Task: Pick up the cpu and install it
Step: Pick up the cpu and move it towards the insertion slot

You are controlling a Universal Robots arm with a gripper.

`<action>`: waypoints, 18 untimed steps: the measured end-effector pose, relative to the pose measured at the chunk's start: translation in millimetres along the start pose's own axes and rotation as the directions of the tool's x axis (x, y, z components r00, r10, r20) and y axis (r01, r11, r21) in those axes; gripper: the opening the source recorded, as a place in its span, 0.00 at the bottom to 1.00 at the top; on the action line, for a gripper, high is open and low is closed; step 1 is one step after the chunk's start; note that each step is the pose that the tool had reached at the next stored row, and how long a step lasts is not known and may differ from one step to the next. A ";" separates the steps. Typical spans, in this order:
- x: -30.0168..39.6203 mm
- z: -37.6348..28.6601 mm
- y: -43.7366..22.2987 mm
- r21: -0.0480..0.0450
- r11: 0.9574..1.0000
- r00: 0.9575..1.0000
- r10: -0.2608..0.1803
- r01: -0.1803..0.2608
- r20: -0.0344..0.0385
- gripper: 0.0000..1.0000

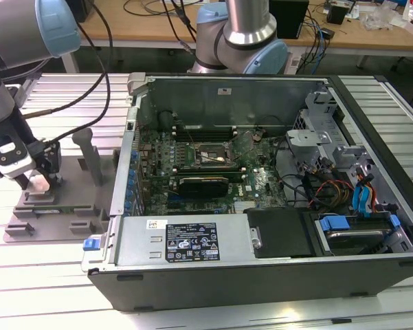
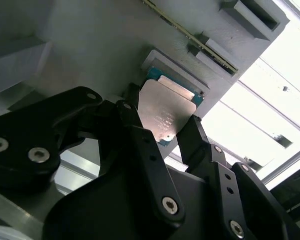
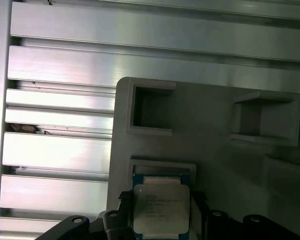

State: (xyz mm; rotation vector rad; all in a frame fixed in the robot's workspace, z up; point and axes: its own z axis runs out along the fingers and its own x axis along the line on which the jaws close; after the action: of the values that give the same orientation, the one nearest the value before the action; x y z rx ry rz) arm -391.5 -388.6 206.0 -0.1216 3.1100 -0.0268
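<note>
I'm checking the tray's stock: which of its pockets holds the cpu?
The pocket right at the gripper holds the cpu; the grey tray has several other pockets.

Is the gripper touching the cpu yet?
Cannot tell. In both wrist views the gripper straddles the cpu lying in its grey tray pocket, but neither shows contact or a gap plainly at the chip's edges.

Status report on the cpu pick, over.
End effector at the cpu. It lies in the grey tray pocket. Grip not confirmed. Nothing blocking it.
</note>
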 end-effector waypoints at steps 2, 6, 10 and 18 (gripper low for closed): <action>-0.1 -2.2 0.0 0.000 1.000 1.000 0.000 0.000 0.000 0.55; -0.2 -7.7 -0.1 0.000 1.000 1.000 0.000 0.000 0.000 0.55; -0.4 -14.3 -0.3 0.000 1.000 1.000 0.000 0.000 0.000 0.55; -0.7 -26.3 -0.5 0.000 1.000 1.000 0.000 0.000 0.000 0.55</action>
State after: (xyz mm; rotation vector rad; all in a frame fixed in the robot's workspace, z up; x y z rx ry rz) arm -391.5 -388.7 232.4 -0.1217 3.1101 -0.0268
